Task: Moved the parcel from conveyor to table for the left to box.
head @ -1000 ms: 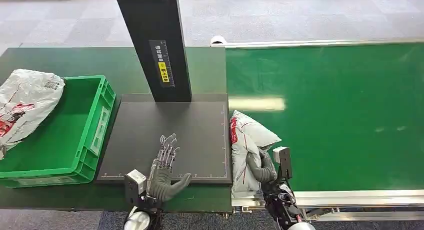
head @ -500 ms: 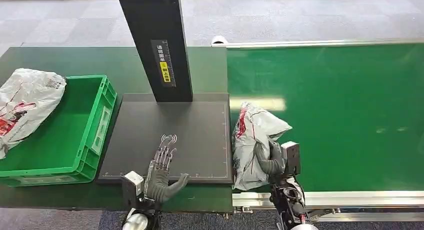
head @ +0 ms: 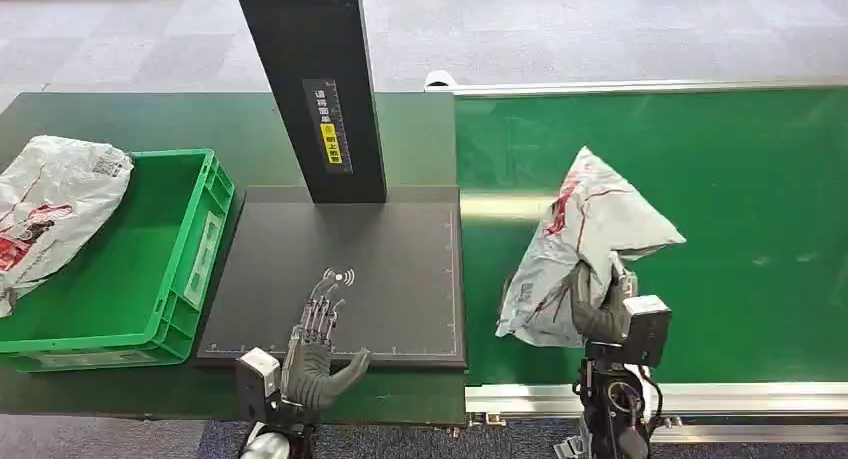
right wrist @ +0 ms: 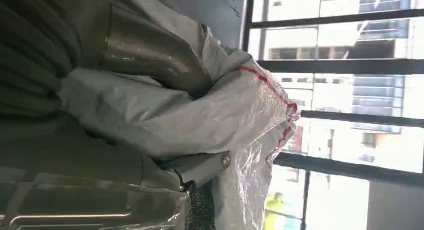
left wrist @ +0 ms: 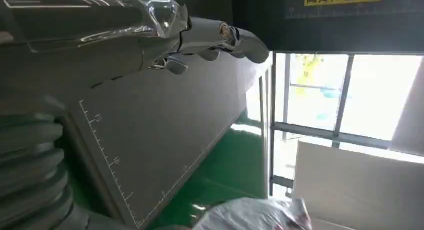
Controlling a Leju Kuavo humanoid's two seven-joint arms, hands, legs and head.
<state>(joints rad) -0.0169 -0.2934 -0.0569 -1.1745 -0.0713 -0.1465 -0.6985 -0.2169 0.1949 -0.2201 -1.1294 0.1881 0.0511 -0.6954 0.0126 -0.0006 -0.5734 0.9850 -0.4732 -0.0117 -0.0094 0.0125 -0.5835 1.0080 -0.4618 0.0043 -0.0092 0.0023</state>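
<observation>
A grey plastic parcel (head: 585,244) with red print hangs lifted above the green conveyor belt (head: 720,179), gripped from below by my right hand (head: 597,314). The right wrist view shows the crinkled parcel (right wrist: 200,115) pressed between the thumb and fingers. My left hand (head: 315,344) hovers with fingers spread above the near edge of the black table mat (head: 390,259); in the left wrist view its fingers (left wrist: 220,37) stretch over the mat (left wrist: 165,135). A green box (head: 120,259) stands at the left with a second grey parcel (head: 45,214) draped over its far left rim.
A black upright column (head: 310,79) with a yellow label rises from the back of the mat. The conveyor's metal rail (head: 700,394) runs along the near edge. Grey floor lies beyond the belt.
My right hand has lifted the parcel off the belt's left end and carried it up and to the right. My left hand has drifted slightly to the left and toward me above the mat.
</observation>
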